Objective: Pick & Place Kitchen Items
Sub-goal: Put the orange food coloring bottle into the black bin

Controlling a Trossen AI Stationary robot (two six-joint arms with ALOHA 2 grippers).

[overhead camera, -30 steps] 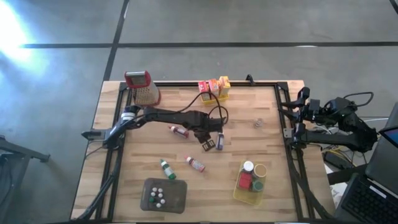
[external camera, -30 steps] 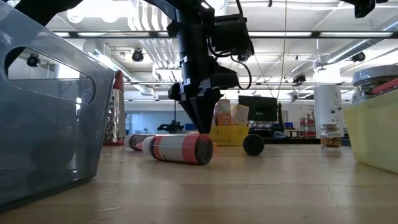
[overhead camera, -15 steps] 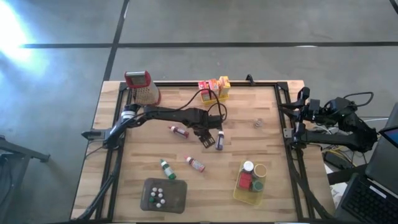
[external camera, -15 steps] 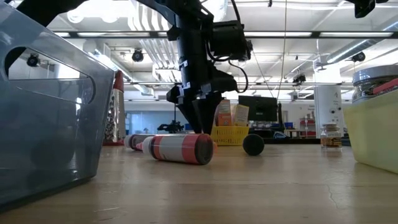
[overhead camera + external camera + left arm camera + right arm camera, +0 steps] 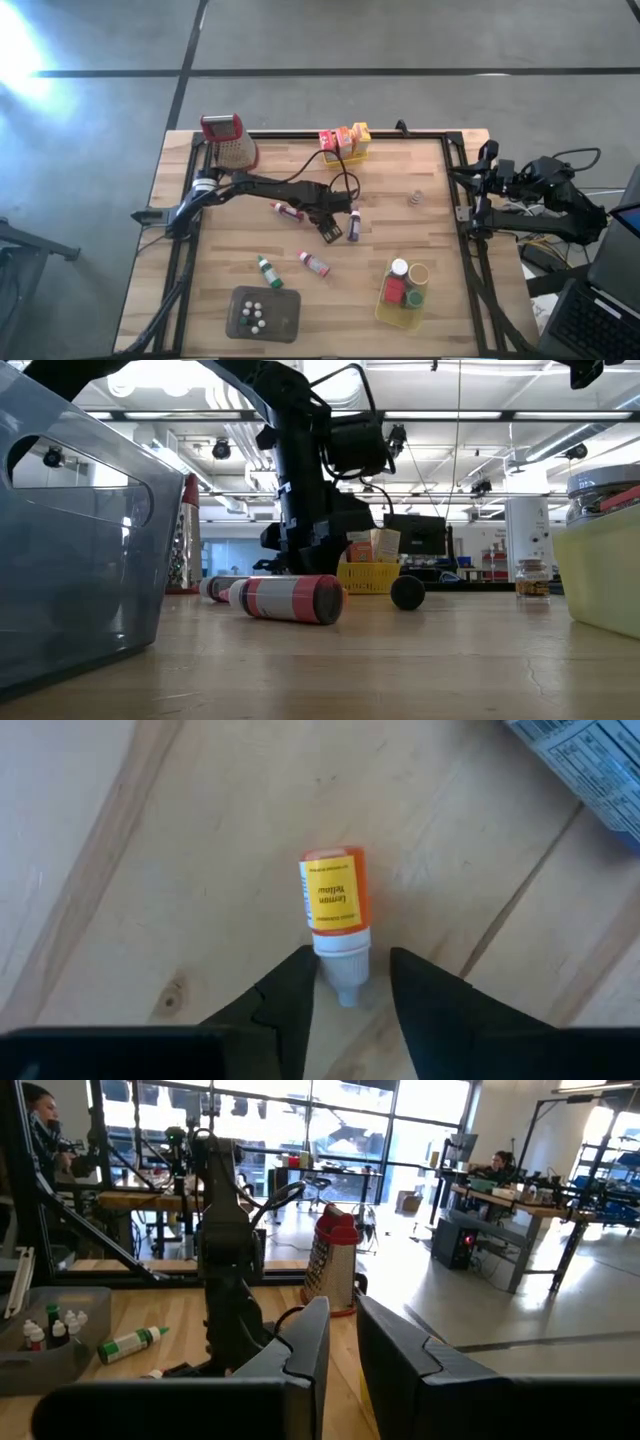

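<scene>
We see the left gripper (image 5: 345,995) w/ fingers spread either side of the white cap of an orange bottle (image 5: 335,903) labelled "Lemon Yellow", lying mid-table. Right gripper (image 5: 340,1342) parked at table edge, fingers slightly apart, empty.

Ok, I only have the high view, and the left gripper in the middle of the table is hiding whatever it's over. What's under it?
Observer: The left wrist view shows a small orange bottle with a yellow label lying on its side on the wood. Its white cap points in between the left gripper fingers.
Operator: Clamped on it?
Observer: No. The jaws stand open, with one finger on each side of the cap.
Operator: And is the right gripper carrying anything?
Observer: No. In the right wrist view, the right gripper is open with nothing between its fingers.
</scene>
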